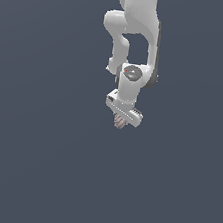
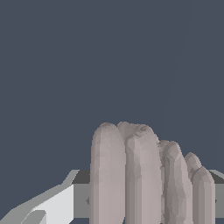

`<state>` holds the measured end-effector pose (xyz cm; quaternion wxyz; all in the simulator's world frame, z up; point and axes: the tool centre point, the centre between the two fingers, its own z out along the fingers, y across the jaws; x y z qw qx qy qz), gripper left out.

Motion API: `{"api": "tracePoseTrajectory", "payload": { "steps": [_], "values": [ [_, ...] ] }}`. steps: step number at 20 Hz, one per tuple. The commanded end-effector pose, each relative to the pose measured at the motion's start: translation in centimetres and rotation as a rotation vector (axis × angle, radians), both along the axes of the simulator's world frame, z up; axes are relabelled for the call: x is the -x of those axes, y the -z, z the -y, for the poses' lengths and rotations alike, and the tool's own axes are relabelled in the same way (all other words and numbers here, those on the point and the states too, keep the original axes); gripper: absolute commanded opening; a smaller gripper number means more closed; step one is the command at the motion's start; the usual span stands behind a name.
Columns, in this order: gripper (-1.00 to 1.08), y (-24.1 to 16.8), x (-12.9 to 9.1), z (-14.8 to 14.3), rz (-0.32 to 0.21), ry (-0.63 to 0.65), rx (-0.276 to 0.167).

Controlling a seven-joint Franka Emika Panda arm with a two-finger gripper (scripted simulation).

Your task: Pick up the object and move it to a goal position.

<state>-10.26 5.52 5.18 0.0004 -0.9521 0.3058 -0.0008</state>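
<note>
The object (image 1: 119,121) is a tiny pinkish-brown ribbed lump, much narrower than the white gripper bar. In the exterior view it hangs just under that bar, in mid-air near the middle of the picture. My gripper (image 1: 121,120) is shut on it, and the fingertips are largely hidden behind it. In the wrist view the object (image 2: 144,179) fills the near field as several tall rounded ribs, with a grey fingertip (image 2: 48,205) showing beside it. No goal marker shows in either view.
The white arm (image 1: 136,41) comes down from the upper middle of the exterior view. Everything behind it is a plain dark blue-grey backdrop with no visible edges or other objects.
</note>
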Motion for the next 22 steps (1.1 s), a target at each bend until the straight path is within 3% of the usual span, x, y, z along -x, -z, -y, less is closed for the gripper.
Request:
{"api": "tracePoseTrajectory", "payload": {
  "steps": [1, 11, 22],
  "values": [
    [-1.00, 0.1, 0.0, 0.0, -0.002, 0.000, 0.000],
    [-1.00, -0.4, -0.9, -0.6, 0.000, 0.000, 0.000],
    [-1.00, -2.3, -5.7, -4.0, 0.000, 0.000, 0.001]
  ]
}}
